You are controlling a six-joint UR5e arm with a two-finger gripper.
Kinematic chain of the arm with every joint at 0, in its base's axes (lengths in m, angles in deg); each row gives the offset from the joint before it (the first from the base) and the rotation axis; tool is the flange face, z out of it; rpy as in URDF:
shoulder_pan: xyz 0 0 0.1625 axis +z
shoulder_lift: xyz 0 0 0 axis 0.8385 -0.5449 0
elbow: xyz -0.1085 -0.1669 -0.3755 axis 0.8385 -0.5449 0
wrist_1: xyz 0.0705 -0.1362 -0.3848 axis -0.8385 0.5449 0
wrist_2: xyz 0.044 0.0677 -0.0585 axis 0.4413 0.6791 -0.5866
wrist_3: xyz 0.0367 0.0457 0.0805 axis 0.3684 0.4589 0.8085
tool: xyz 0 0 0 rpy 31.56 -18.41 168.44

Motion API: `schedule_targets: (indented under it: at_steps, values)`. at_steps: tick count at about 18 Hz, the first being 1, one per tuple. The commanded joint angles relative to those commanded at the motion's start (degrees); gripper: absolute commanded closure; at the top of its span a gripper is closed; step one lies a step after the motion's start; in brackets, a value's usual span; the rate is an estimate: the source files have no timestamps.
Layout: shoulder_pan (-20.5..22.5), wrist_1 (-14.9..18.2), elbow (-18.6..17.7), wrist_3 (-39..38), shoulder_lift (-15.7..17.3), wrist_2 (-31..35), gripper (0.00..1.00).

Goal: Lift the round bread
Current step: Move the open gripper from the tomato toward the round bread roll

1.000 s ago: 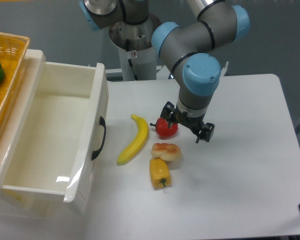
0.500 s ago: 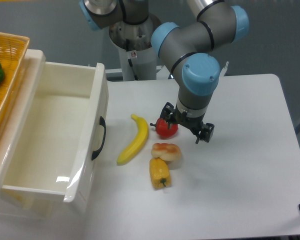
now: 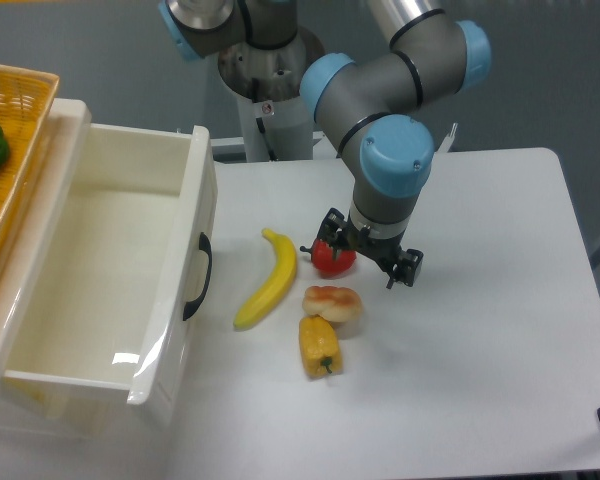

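The round bread (image 3: 334, 304) is a small bun with a glossy orange-brown top and a pale underside. It lies on the white table (image 3: 480, 330) between the red tomato (image 3: 332, 257) behind it and the yellow bell pepper (image 3: 319, 345) in front of it. My gripper (image 3: 366, 254) hangs well above the table behind and slightly right of the bread, with its fingers spread wide, one beside the tomato and one to the right. It is open and holds nothing.
A yellow banana (image 3: 268, 279) lies left of the bread. A white open drawer (image 3: 130, 270) with a black handle stands at the left. A wicker basket (image 3: 15, 150) with a green vegetable sits on top of it at the far left.
The arm has shifted slightly to the left and the gripper with it. The objects on the table have not moved.
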Motion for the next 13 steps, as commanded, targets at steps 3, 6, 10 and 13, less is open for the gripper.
schedule_targets:
  at_steps: [3, 6, 10, 13]
  values:
    - [-0.1, -1.7, -0.3, 0.0, -1.3, -0.2, 0.00]
    - [-0.2, -1.7, -0.4, 0.2, -2.5, 0.0, 0.00]
    - [-0.1, -1.7, 0.2, 0.5, -4.1, 0.0, 0.00]
    - [-0.2, -1.8, 0.3, 0.6, -4.6, -0.3, 0.00]
